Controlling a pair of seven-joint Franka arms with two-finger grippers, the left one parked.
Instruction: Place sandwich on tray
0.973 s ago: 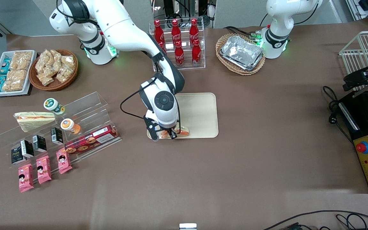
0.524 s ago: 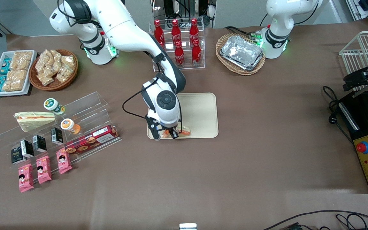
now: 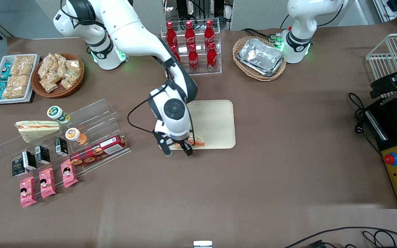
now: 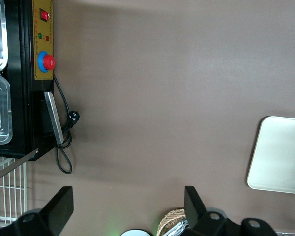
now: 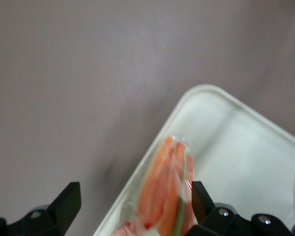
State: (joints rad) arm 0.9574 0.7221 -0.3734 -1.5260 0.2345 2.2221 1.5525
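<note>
The sandwich (image 3: 195, 141) lies on the tray (image 3: 215, 120), at the tray's edge nearest the front camera, in the corner toward the working arm's end; the gripper (image 3: 177, 151) hangs just above it, fingers spread apart, holding nothing

The tray (image 3: 215, 120) sits at the frame's centre in the front view. The sandwich (image 3: 196, 142) lies on its lower left corner, along the rim. The gripper (image 3: 177, 150), fingers apart, hangs directly above the sandwich.
</note>
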